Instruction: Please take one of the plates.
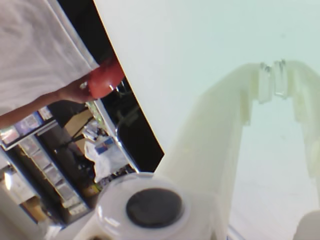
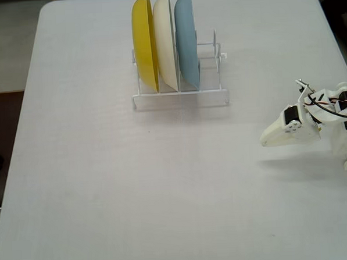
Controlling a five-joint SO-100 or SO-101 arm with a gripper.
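Fingers point(image 2: 267, 139) together, empty, near right edge of surface point(image 2: 106, 186). Rack point(image 2: 180, 94) near far edge holds yellow point(image 2: 144, 41), cream point(image 2: 164, 40), blue point(image 2: 186, 42) plates; tight spacing risks knocking neighbours.

The white arm point(image 2: 330, 113) sits folded low over the table's point(image 2: 135, 184) right edge in the fixed view, its gripper point(image 1: 272, 82) with fingertips nearly touching.

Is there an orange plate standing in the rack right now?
No, the fixed view shows the white wire rack holding only a yellow plate, a cream plate and a light blue plate.
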